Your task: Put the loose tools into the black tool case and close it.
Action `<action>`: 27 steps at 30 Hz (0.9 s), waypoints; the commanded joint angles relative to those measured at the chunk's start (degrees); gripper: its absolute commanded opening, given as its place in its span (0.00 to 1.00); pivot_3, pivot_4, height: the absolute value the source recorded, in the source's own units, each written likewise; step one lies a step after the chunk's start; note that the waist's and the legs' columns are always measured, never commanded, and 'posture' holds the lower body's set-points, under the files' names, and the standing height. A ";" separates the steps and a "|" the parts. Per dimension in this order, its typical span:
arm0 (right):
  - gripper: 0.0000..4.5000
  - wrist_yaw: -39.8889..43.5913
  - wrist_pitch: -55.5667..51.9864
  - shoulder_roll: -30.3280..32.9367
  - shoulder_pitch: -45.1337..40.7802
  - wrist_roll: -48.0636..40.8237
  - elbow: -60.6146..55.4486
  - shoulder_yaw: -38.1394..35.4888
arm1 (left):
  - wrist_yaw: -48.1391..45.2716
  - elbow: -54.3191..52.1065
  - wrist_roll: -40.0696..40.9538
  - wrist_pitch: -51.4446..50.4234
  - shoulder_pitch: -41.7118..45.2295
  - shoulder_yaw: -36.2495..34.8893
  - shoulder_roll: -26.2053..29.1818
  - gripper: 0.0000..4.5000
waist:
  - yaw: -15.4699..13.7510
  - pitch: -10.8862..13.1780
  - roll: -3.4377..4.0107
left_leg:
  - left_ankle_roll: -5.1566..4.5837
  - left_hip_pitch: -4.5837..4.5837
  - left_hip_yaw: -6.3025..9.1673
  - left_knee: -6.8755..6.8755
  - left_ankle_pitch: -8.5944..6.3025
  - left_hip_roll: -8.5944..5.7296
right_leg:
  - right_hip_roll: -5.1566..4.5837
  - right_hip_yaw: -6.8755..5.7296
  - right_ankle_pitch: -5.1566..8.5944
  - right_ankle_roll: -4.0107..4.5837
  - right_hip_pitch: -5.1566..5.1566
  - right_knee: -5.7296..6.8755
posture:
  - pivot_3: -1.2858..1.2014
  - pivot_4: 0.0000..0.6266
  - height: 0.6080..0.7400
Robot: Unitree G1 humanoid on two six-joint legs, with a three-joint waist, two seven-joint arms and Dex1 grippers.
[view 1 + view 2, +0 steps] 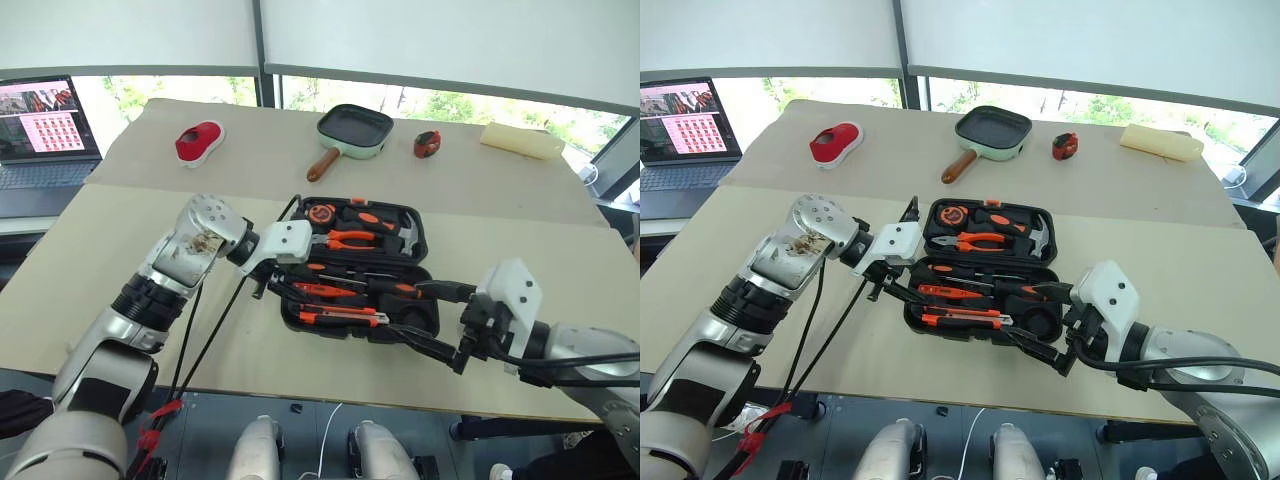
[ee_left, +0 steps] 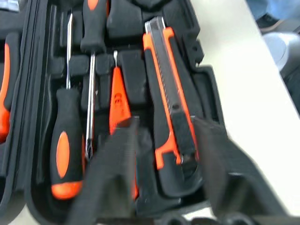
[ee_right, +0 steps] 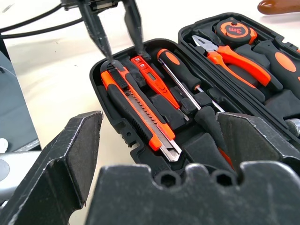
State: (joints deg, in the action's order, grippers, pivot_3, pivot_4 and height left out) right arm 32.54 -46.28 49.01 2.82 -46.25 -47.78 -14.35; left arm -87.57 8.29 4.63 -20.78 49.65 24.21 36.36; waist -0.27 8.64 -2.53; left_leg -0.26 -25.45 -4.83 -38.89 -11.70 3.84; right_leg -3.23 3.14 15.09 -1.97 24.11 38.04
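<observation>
A black tool case (image 1: 360, 270) lies open at the centre of a tan table (image 1: 90, 260), lid half at twelve o'clock, tray half at six. The tray holds two screwdrivers (image 3: 187, 86), a slim orange tester screwdriver (image 3: 150, 79) and an orange utility knife (image 3: 136, 112), long axes running nine to three along the case. The left gripper (image 3: 117, 40) hangs just above the tray's nine o'clock end, over the knife's butt, fingers parted a little and holding nothing. The right gripper (image 1: 445, 330) waits at the tray's four o'clock corner, jaws wide and empty. The lid's hinge line runs nine to three; judging by position, either gripper could swing it towards six o'clock, the left being nearer
</observation>
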 commanded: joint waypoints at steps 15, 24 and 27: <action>1.00 0.05 1.17 -0.22 -1.07 0.46 0.59 -0.24 | -1.45 -0.69 -6.37 6.53 -2.82 5.23 2.15 0.01 | -0.12 -0.01 0.01 | 0.00 0.01 -0.01 0.00 0.00 0.01 | 0.01 0.00 0.00 0.00 0.00 0.00 | 0.52 0.24 1.00; 1.00 -0.03 1.16 -0.43 -0.98 0.66 0.72 -0.22 | -1.04 0.72 -6.86 6.78 -2.34 4.43 0.41 0.01 | -0.44 -0.04 0.05 | 0.00 0.07 -0.01 -0.01 0.00 -0.03 | -0.03 0.00 0.00 -0.01 -0.09 -0.02 | 0.52 0.24 1.00; 1.00 -0.18 1.11 -0.51 -0.83 0.67 0.51 -0.22 | -2.79 1.77 -4.82 6.48 0.02 2.25 0.70 0.01 | -0.36 -0.04 0.05 | 0.00 0.06 -0.01 0.00 0.00 -0.02 | -0.02 0.00 0.00 -0.01 -0.06 -0.01 | 0.52 0.24 1.00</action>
State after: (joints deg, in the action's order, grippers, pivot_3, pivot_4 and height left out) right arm 32.42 -46.27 48.69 2.12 -45.78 -46.12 -13.79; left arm -89.25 9.91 -1.71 -14.09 47.62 28.26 36.79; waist -0.63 8.60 -2.49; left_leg -0.26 -25.39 -4.84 -38.89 -11.70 3.82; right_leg -3.25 3.14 15.09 -1.98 24.05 38.03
